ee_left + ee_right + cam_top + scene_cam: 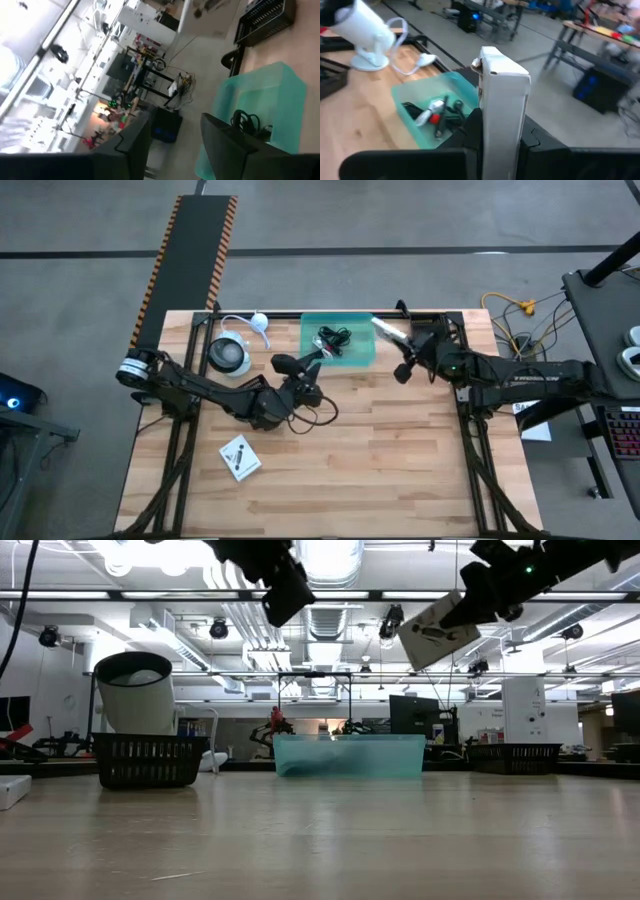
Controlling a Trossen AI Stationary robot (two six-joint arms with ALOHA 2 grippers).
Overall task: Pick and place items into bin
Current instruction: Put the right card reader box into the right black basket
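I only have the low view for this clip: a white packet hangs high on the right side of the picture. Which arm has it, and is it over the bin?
Observer: The right gripper has it, its fingers shut on the white packet. In the high view the packet is at the bin's right edge, about over its rim.
Operator: Anything in the bin yet?
Observer: Yes. The right wrist view shows coiled black cables and a silvery piece with a red end lying inside.
Operator: Where is the other arm?
Observer: The left gripper is raised at the bin's left side, open and empty.
Operator: Any items left on the table?
Observer: One printed packet, near the front left.
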